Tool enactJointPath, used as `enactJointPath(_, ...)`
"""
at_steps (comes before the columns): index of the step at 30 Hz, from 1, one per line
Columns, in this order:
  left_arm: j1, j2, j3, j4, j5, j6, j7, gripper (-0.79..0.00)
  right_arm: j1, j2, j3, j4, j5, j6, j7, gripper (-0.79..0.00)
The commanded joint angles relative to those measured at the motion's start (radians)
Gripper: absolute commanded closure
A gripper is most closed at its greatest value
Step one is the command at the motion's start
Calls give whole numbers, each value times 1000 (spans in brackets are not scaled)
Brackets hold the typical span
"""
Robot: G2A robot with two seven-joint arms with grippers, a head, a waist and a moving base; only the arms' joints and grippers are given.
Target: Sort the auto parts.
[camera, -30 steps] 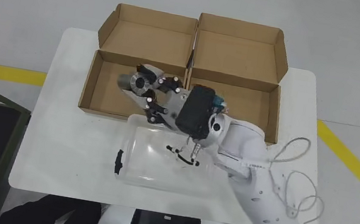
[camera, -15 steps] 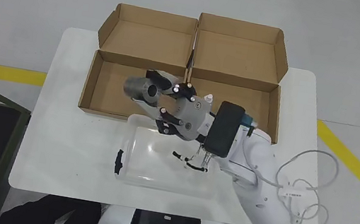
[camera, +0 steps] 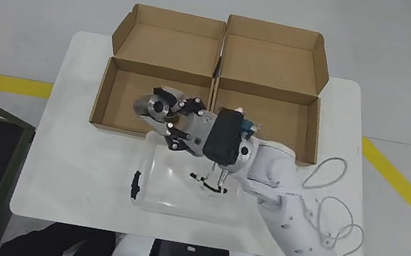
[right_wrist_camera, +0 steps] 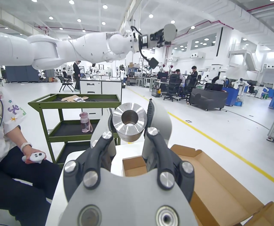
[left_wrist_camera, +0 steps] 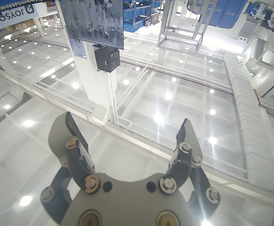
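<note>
A shiny metal cylinder (camera: 149,105) with a hole through its middle (right_wrist_camera: 129,121) is held in my right gripper (camera: 161,107), whose fingers (right_wrist_camera: 150,111) are shut on its sides. In the top view it hangs over the left cardboard box (camera: 115,105), near that box's front wall. The right cardboard box (camera: 292,124) stands next to it with its lid open. The clear plastic bin (camera: 177,197) in front of the boxes is empty. My left gripper (left_wrist_camera: 128,132) is open and points up at the ceiling, holding nothing.
A black clip (camera: 135,183) sits on the clear bin's left edge. Both boxes' lids (camera: 173,39) lie folded back at the table's far side. A green cart (right_wrist_camera: 70,119) stands beside the table. Bare white tabletop (camera: 77,164) lies left of the bin.
My right wrist swung to the right and came back. The gripper and cylinder now sit slightly closer to the left box's front wall than a second ago.
</note>
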Motion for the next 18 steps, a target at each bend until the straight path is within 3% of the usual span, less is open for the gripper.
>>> enactJointPath(1, 0, 0, 0, 0, 0, 0, 0, -785, 5, -1, -5, 13, -2, 6, 24, 0)
enactJointPath(18, 0, 0, 0, 0, 0, 0, 0, -785, 37, -1, 11, 164, 27, 80, 314, 0)
